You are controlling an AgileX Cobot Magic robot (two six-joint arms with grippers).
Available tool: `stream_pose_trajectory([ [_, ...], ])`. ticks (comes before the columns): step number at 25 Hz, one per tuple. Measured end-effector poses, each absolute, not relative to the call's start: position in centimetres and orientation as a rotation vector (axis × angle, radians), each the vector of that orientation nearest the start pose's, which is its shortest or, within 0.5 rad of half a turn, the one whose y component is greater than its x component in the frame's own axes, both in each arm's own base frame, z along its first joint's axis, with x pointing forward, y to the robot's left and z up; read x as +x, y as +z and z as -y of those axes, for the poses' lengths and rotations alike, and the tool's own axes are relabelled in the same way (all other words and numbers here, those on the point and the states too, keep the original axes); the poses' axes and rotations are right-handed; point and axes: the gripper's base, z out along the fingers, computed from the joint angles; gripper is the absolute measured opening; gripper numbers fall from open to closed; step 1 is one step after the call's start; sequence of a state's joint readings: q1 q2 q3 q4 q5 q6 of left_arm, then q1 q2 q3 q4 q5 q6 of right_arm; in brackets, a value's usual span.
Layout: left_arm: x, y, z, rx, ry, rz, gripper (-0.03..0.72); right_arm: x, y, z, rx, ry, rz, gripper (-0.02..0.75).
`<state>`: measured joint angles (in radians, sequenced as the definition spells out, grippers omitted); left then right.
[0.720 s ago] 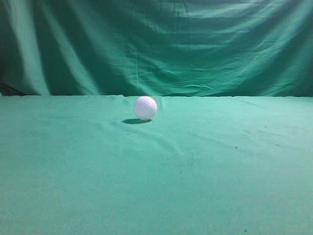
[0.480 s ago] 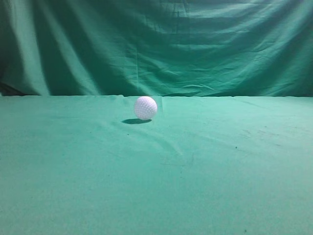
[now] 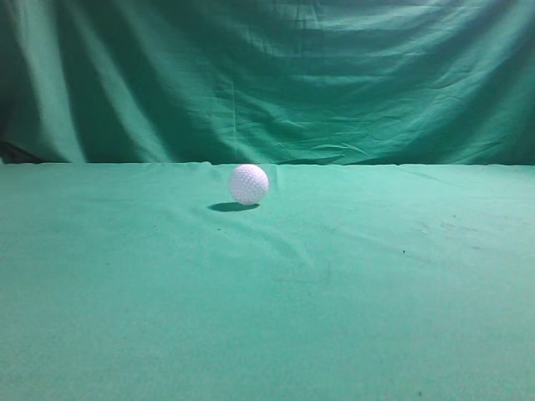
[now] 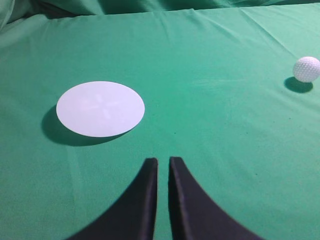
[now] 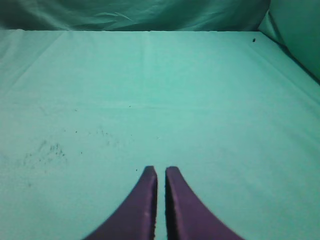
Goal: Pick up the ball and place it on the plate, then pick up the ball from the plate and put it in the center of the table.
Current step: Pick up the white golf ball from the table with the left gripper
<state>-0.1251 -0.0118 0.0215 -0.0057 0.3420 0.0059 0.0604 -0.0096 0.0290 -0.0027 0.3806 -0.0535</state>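
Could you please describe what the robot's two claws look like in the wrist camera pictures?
Only the fingers show. The left claw has two smooth black fingers, broad at the base, curving inward and tapering to narrow tips. The right claw has the same shape but looks dark purple. No cables, markings or arm links are visible.

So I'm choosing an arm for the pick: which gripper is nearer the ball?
Left. The ball lies ahead and right of the left gripper; the right gripper sees only the table.
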Motion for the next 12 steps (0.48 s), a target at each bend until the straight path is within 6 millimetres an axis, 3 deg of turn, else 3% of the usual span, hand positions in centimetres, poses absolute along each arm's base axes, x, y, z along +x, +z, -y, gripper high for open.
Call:
stream_pose_trajectory([
  [9, 5.29, 17.60, 0.68, 0.116, -0.089, -1.830, 0.060, 5.24, 16.97, -0.31, -0.109, 0.002, -1.880, 0.048],
  [12, 5.44, 18.30, 0.75, 0.096, -0.114, -1.752, 0.060, 5.24, 16.97, -0.31, -0.109, 0.002, -1.880, 0.048],
])
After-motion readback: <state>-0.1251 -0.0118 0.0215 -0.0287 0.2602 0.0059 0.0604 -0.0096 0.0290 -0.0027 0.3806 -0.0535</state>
